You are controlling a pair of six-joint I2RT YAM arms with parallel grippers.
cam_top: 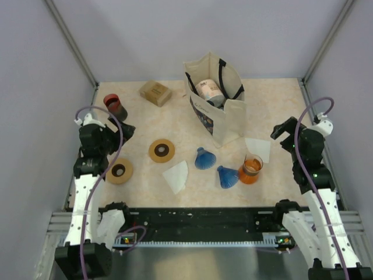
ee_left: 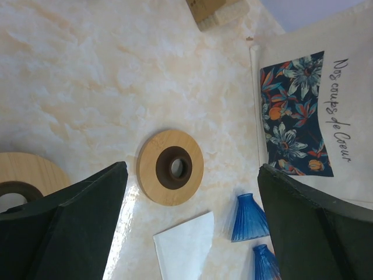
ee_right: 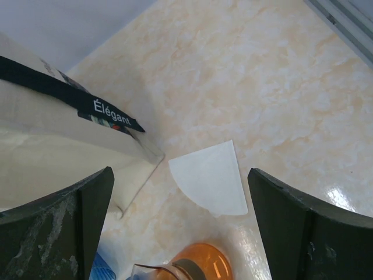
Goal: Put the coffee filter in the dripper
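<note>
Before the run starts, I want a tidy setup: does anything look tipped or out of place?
Yes. A blue ribbed cone dripper lies on its side near a white paper filter, and a second blue dripper lies tipped beside the orange glass carafe. Neither stands upright.

Two white paper fans flat on the surface. Near filter [cam_top: 176, 176] lying left of centre, just left of the blue pair. Far filter [cam_top: 257, 149] lying out to the right, a little farther back, well apart from the first. Between them, two blue ribbed cones tipped on their sides: left dripper [cam_top: 204, 158] farther back, right dripper [cam_top: 227, 177] nearer, close together, touching neither filter.
</note>
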